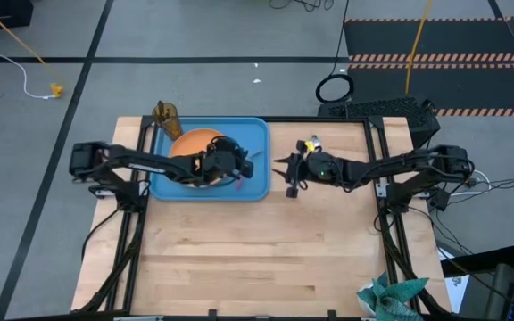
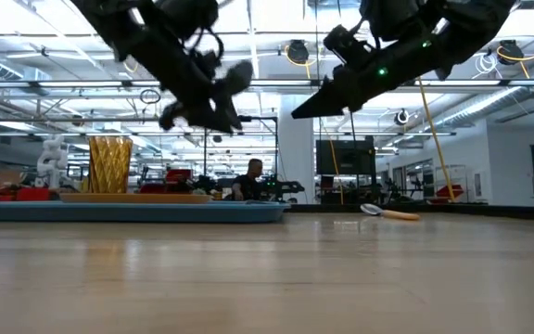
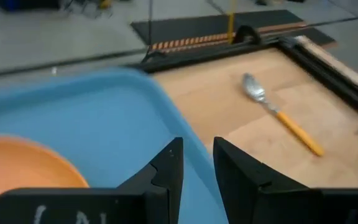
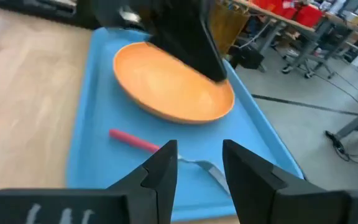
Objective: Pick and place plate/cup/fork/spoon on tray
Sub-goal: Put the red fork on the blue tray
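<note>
The light-blue tray (image 1: pixel 252 143) lies at the table's far left. The orange plate (image 1: pixel 190 143) rests on it, and so does the fork (image 4: pixel 132 140), whose red handle lies near the tray's near edge. The amber cup (image 1: pixel 165 114) stands upright at the tray's far left corner. The spoon (image 3: pixel 278 115) lies flat on the wood right of the tray and also shows in the low view (image 2: pixel 387 213). My left gripper (image 3: pixel 197 168) hovers open and empty over the tray's right part. My right gripper (image 4: pixel 197 165) hovers open and empty just right of the tray, pointing toward it.
A green cloth (image 1: pixel 391 296) lies at the table's near right corner. Black frame rails (image 1: pixel 377 169) run along the table's left and right sides. Bare wood (image 1: pixel 257 259) fills the near half of the table.
</note>
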`<state>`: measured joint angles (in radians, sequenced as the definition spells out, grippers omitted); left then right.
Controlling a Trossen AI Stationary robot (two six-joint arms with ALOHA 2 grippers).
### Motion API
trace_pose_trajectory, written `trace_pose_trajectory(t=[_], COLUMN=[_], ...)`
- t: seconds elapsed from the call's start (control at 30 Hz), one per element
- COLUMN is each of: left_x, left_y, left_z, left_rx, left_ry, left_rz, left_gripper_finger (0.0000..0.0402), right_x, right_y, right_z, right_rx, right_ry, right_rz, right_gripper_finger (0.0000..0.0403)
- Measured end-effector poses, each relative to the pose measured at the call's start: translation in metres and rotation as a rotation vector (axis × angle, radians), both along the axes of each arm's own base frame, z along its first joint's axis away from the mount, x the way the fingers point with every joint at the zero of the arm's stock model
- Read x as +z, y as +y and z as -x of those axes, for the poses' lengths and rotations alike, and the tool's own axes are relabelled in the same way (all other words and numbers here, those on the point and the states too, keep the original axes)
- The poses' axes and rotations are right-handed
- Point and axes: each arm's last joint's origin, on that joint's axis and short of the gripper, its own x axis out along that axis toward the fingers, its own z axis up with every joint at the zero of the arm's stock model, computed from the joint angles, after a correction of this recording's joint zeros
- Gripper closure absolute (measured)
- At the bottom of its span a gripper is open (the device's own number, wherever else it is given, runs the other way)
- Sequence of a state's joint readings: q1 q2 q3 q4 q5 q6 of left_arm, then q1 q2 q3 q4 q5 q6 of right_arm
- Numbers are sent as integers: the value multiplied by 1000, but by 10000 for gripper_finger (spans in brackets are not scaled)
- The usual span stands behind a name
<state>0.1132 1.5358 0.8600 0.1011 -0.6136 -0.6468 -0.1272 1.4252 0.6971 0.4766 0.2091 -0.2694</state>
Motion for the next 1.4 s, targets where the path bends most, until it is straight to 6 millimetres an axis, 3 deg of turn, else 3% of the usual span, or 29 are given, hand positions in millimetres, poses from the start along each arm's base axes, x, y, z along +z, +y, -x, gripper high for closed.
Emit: trace_pose_trajectory(t=[0.2, 0.3, 0.5, 0.7, 0.93, 1.13, 1.4], left_x=[19, 22, 22, 13, 7, 7, 7], left_y=[-14, -19, -27, -32, -34, -38, -35], left_z=[14, 20, 26, 34, 40, 40, 39], left_rx=[-114, -167, -219, -206, -202, -216, -268], left_ry=[97, 145, 201, 295, 365, 372, 425], left_rz=[-85, -81, -61, -6, 15, 15, -49], left_gripper_finger=[311, 311, 311, 311, 311, 311, 311], right_x=[4, 7, -15, -42, -58, -60, -62], right_y=[-37, -54, -74, -92, -104, -112, -131], right_z=[-13, -39, -84, -106, -112, -103, -98], right_rx=[-45, -53, -17, 71, 66, 11, -21], right_ry=[-11, 65, 388, 490, 553, 658, 629], right_rz=[-93, -138, -157, -99, -92, -46, -63], right_gripper_finger=[311, 336, 380, 401, 402, 403, 403])
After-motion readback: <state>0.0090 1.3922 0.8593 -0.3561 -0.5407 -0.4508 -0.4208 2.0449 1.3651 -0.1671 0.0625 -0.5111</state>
